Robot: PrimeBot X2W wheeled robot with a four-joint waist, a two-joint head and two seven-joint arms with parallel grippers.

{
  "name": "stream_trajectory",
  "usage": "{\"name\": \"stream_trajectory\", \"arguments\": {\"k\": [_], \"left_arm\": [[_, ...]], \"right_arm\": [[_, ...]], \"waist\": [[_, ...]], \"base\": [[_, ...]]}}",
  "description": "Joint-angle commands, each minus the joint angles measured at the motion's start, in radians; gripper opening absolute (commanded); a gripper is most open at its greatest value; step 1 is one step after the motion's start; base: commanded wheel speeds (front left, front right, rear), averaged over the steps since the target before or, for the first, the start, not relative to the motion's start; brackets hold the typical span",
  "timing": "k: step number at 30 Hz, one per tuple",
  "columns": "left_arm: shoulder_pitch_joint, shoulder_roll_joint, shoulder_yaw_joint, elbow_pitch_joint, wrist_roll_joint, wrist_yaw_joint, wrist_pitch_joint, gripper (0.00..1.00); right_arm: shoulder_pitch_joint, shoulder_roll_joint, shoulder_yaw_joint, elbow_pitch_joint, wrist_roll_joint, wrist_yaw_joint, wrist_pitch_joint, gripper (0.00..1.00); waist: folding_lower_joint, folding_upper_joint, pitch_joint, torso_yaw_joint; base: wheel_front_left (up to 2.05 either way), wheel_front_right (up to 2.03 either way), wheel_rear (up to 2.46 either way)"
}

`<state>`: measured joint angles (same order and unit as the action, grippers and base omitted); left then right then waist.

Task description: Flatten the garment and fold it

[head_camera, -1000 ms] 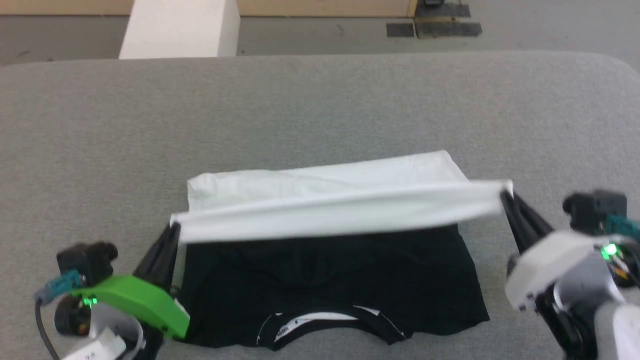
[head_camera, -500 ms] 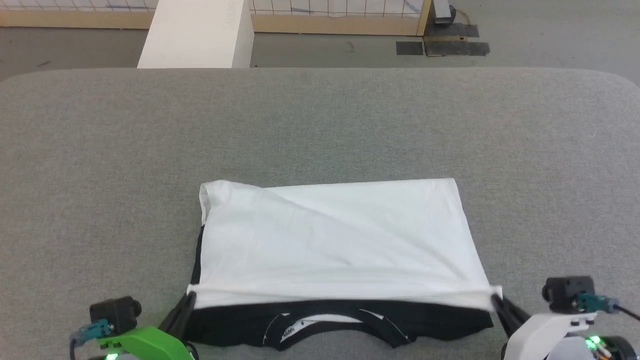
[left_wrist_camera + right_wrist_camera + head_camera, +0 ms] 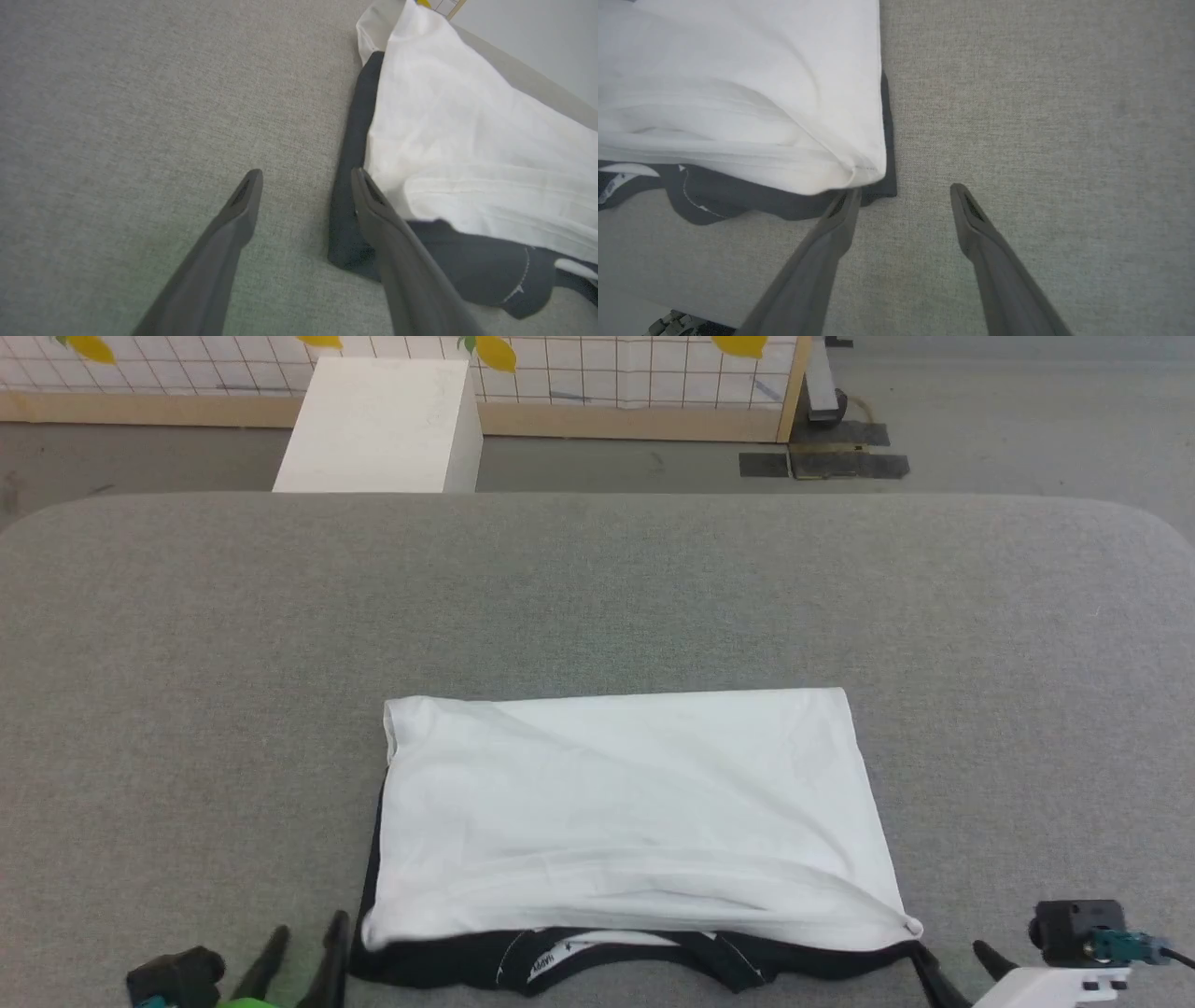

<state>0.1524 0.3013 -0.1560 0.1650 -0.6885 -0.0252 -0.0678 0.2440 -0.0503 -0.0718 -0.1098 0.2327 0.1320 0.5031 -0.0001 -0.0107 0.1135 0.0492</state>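
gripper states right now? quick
Left gripper: open, holding nothing, beside the garment.
Right gripper: open, holding nothing, at the garment's other near corner.

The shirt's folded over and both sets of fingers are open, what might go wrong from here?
One of the right fingers sits at the white corner of the shirt; pulling away may snag it and drag the fold open. One of the left fingers sits at the black edge, risking the same. Creases cross the white layer; another fold might press them in.

Soft cloth garment (image 3: 635, 803), matt woven tabletop (image 3: 597, 597)
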Motion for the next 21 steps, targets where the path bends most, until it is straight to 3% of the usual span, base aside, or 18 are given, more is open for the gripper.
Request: {"name": "stream_trajectory", "arguments": {"k": [1,5,10,17,21], "left_arm": [[0.014,0.015,0.014,-0.014,0.031,0.012,-0.04,1.0],[-0.012,0.018,0.039,-0.039,0.092,0.036,-0.148,1.0],[-0.084,0.006,0.028,-0.045,0.182,0.038,-0.187,1.0],[-0.217,-0.028,0.028,-0.025,0.292,0.013,-0.193,1.0],[-0.259,-0.041,0.032,-0.011,0.346,-0.008,-0.194,1.0]], "right_arm": [[0.013,0.0,-0.014,-0.024,0.008,-0.001,-0.009,1.0],[-0.013,0.0,-0.037,-0.056,0.068,-0.001,-0.096,1.0],[-0.065,0.0,-0.052,-0.023,0.095,-0.001,-0.21,1.0],[-0.17,0.0,-0.025,0.138,0.135,-0.001,-0.268,1.0],[-0.235,0.0,-0.002,0.26,0.141,-0.001,-0.227,1.0]], "waist": [[0.0001,0.0107,-0.012,0.006],[0.0001,0.0107,-0.023,0.016],[0.0001,0.0107,-0.031,0.034],[0.0001,0.0107,-0.035,0.05],[0.0001,0.0107,-0.031,0.046]], "base": [[0.0,0.0,0.0],[0.0,0.0,0.0],[0.0,0.0,0.0],[0.0,0.0,0.0],[0.0,0.0,0.0]]}}
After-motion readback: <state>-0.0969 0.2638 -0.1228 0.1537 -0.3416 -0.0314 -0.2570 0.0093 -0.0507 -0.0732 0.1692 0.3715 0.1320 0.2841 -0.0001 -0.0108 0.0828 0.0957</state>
